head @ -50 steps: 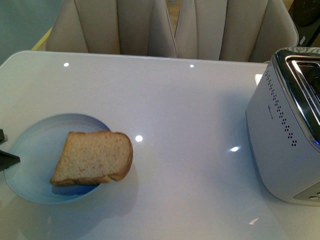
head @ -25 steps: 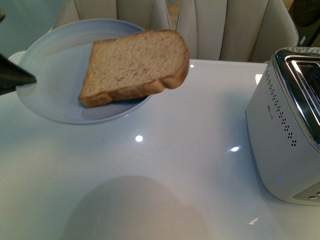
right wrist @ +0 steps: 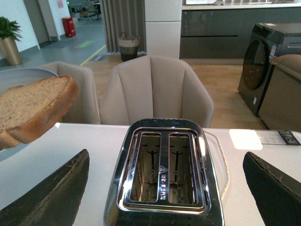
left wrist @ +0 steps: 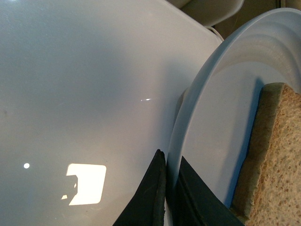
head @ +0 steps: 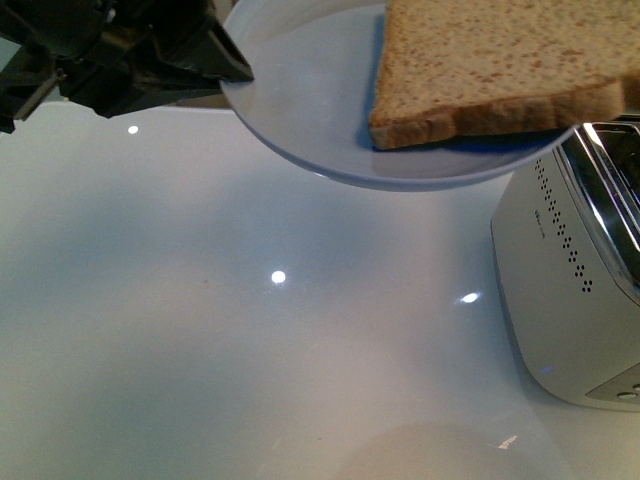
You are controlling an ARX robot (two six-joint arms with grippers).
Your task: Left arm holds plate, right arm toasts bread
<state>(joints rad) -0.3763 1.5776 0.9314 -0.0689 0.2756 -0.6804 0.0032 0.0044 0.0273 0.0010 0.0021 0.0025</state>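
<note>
Now the black angular left gripper [left wrist: 168, 188] clamps the rim of the round pale blue-white glossy plate [head: 300, 110], held up beside the silver two-slot toaster [right wrist: 162, 169], so its tan brown-crusted bread slice [head: 500, 60] lies on the left-arm side of the wide-open right gripper [right wrist: 164, 157]

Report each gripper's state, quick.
Left gripper: shut on the plate rim, bread on it.
Right gripper: open, empty, facing the toaster.
</note>
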